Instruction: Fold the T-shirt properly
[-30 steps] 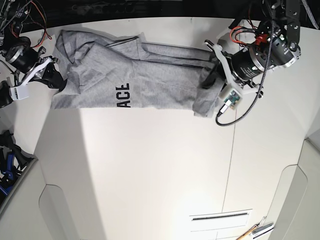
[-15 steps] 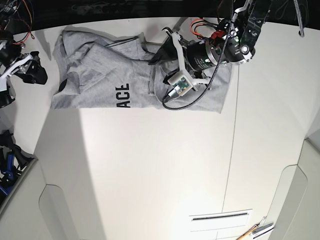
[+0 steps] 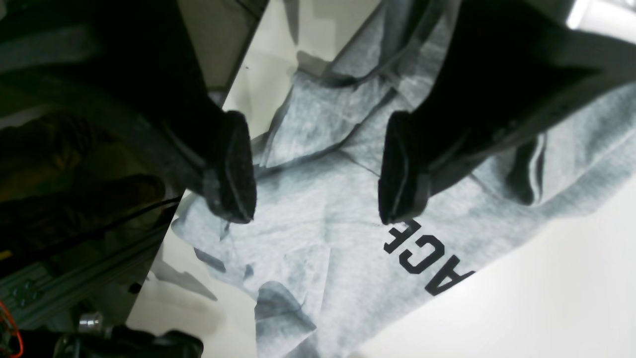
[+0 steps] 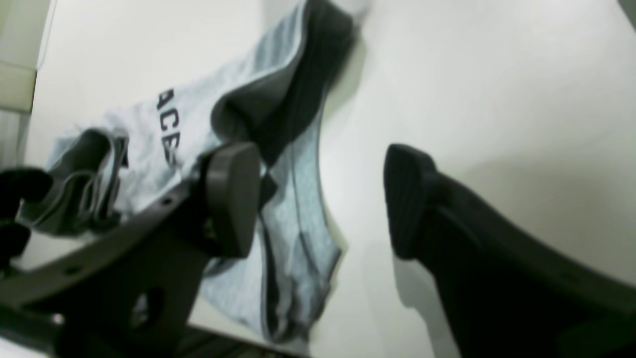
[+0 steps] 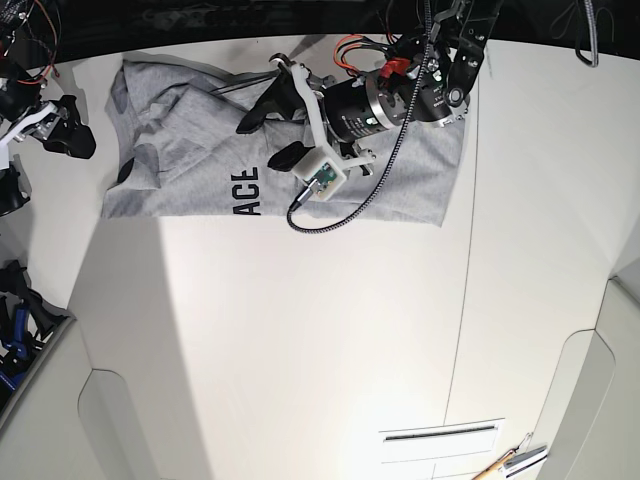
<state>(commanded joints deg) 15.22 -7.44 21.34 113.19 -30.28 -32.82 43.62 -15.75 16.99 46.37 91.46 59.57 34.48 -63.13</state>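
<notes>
The T-shirt (image 5: 200, 160) lies at the far edge of the white table (image 5: 330, 340), spread in a long strip from one side to the other. It is partly folded: one long side looks turned in over the middle, so only the letters "ACE" (image 5: 248, 190) show along the near edge. The end by the letters is bunched, with soft folds and a sleeve lumped up (the right wrist view shows thick rolls of cloth there). So the fold is begun but not neat, and it is far from a small tidy square.

The left gripper (image 5: 268, 133) hangs over the middle of the shirt, just above the letters. Its jaws are spread wide and nothing is between them; in the left wrist view, grey cloth shows in the gap. The right gripper (image 5: 60, 128) is off the cloth, beside the shirt's end at the table's edge. Its jaws are wide apart too and hold nothing.

What looks left to do: smooth the bunched end, then fold the long strip across itself, maybe more than once, until it is a flat, even stack.
</notes>
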